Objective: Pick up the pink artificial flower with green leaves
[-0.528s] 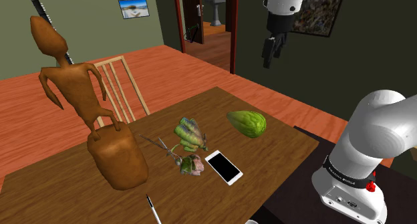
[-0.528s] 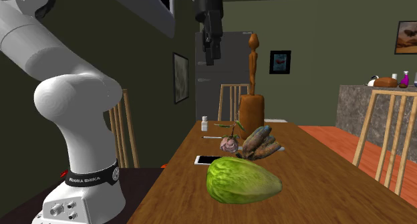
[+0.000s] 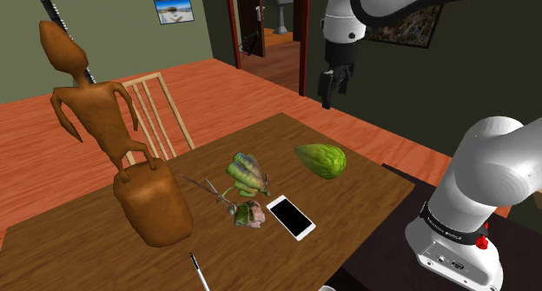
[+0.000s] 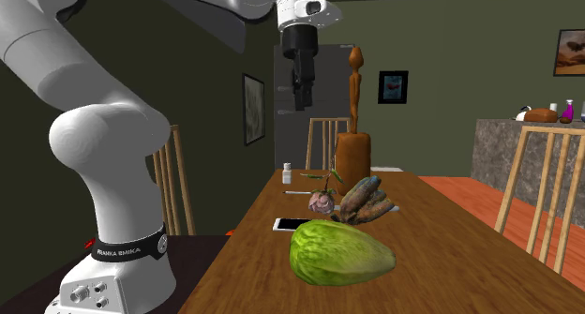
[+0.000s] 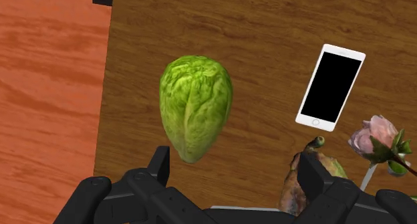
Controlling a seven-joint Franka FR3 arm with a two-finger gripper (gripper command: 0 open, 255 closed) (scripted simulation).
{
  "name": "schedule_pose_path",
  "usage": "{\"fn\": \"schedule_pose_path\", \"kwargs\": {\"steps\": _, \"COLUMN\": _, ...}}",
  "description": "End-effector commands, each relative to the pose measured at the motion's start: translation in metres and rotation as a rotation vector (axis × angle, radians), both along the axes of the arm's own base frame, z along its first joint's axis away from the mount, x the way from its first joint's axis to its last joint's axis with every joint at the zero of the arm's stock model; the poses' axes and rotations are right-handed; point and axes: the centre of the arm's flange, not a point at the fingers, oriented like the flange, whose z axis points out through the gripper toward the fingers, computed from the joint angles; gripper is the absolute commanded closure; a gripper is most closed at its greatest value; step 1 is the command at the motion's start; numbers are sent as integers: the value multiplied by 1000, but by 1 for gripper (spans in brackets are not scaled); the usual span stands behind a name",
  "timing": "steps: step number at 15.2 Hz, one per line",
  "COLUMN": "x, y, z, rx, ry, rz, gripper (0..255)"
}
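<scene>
The all-black two-finger hand (image 3: pixel 327 93) hangs high over the brown wooden table (image 3: pixel 369 202), fingers pointing down and spread apart with nothing between them; in the wrist view the two fingers (image 5: pixel 160 168) stand wide of each other above bare tabletop. The pink artificial flower with green leaves (image 3: pixel 247 214) lies on its side on the table, near the middle. It is just beside a long edge of the white smartphone with a black screen (image 3: pixel 290 216), and its thin stem runs off toward the tall brown carved figure on a rounded base (image 3: pixel 117 142). Just behind the flower in the shoulder view lies a striped green-and-brown bundle (image 3: pixel 245 171); what it is cannot be told. A pale green leafy lettuce head (image 3: pixel 321 159) rests nearer the table's edge, and the hand is roughly above it, well apart from the flower. In the wrist view the lettuce head (image 5: pixel 195 107) lies ahead of the hand (image 5: pixel 235 168), closer to one finger, while the flower (image 5: pixel 374 137) lies out past the other finger, just beyond the smartphone's (image 5: pixel 332 86) long edge. From the second exterior view the hand (image 4: pixel 301 100) hangs above the table (image 4: pixel 450 265), with the flower (image 4: pixel 322 201) on it between the lettuce head (image 4: pixel 340 253) and the carved figure (image 4: pixel 353 125). The smartphone (image 4: pixel 292 225) lies flat just beside the bloom, and the bundle (image 4: pixel 366 201) lies on the flower's other side.
</scene>
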Motion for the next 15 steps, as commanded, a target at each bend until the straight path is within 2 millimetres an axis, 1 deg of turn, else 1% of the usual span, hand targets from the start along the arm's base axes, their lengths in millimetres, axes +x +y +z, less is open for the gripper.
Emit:
{"fn": "schedule_pose_path", "kwargs": {"steps": 1, "x": 4, "y": 22, "z": -17, "rx": 1, "ry": 10, "rz": -18, "gripper": 0}}
{"fn": "schedule_pose_path", "kwargs": {"steps": 15, "x": 50, "y": 174, "z": -118, "rx": 1, "ry": 82, "rz": -129, "gripper": 0}}
